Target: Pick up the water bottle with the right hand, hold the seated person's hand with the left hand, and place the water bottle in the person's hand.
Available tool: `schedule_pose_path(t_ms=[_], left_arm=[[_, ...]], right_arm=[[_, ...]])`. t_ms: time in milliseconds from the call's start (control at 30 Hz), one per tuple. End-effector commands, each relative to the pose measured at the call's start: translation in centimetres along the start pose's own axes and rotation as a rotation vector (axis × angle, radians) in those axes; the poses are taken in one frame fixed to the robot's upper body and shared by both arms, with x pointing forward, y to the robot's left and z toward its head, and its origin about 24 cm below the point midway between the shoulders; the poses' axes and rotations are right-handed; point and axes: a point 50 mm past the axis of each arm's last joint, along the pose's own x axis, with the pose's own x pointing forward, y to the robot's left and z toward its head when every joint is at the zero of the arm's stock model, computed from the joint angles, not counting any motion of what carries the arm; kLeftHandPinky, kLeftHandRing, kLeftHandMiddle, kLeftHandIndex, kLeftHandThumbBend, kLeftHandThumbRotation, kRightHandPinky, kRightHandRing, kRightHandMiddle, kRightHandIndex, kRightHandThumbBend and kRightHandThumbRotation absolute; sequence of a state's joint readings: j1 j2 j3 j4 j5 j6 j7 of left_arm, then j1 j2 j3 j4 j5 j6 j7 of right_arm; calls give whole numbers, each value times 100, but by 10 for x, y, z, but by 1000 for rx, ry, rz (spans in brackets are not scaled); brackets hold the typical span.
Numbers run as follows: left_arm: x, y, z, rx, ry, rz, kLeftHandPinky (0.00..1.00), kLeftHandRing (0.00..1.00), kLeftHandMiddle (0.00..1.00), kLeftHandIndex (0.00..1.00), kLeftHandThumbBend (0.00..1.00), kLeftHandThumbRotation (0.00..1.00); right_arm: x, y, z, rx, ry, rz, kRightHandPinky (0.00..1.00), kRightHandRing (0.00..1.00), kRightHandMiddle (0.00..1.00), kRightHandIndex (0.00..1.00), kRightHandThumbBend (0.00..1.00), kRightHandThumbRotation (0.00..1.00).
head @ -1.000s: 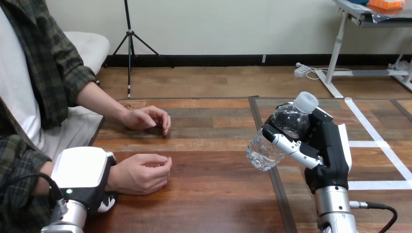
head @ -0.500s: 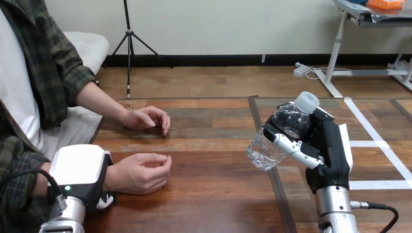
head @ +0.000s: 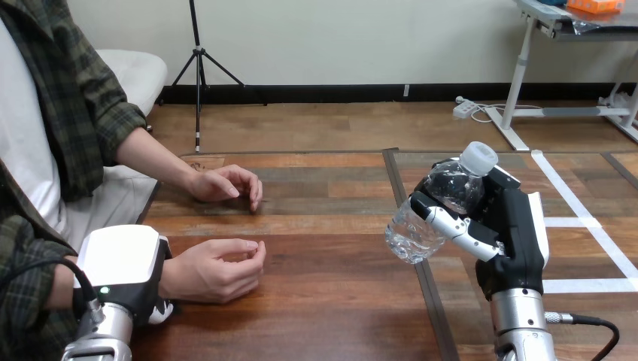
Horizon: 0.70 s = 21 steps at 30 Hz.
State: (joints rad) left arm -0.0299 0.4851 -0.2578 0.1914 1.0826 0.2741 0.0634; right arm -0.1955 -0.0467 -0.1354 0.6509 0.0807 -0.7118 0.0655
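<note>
Holding what, exactly, is the right hand (head: 511,226)? asks the first observer.

The second answers: its fingers (head: 455,228) and thumb are wrapped round the middle of the water bottle (head: 444,192). The bottle hangs tilted in the air over the right part of the worktop (head: 331,301), with its white cap (head: 479,158) up and to the far right and its base toward the person.

First: And how is the bottle likely to handle?

Second: It looks like thin, clear, crinkled plastic with little water to be made out, so it is probably light and soft-walled. A hard squeeze could dent it, and the smooth wall could slip. The mid-body hold leaves the base end free, which seems the sensible end to offer.

First: And the receiving side?

Second: The person's hand at the near left (head: 214,267) rests on the worktop, loosely curled, well apart from the bottle. The person's other hand (head: 226,183) lies farther back. The left hand (head: 120,259) sits over the wrist (head: 170,274) of the nearer one, white back uppermost. Whether it has closed on that wrist cannot be told.
</note>
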Motion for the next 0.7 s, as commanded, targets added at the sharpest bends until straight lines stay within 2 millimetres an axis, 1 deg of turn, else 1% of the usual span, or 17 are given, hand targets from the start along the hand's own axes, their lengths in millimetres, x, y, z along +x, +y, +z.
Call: schedule_pose_path(t_ms=[0, 200, 667], left_arm=[[3, -7, -6, -3, 46, -32, 42, 48, 54, 59, 79, 0], [3, -9, -5, -45, 40, -8, 37, 43, 50, 55, 81, 0], [2, -8, -2, -72, 12, 54, 28, 34, 41, 49, 82, 0]], right_arm=[[24, 2, 25, 9, -130, 9, 39, 44, 48, 51, 68, 0], [25, 2, 25, 21, -127, 10, 39, 44, 48, 51, 68, 0], [26, 0, 25, 23, -124, 3, 39, 44, 48, 51, 68, 0]])
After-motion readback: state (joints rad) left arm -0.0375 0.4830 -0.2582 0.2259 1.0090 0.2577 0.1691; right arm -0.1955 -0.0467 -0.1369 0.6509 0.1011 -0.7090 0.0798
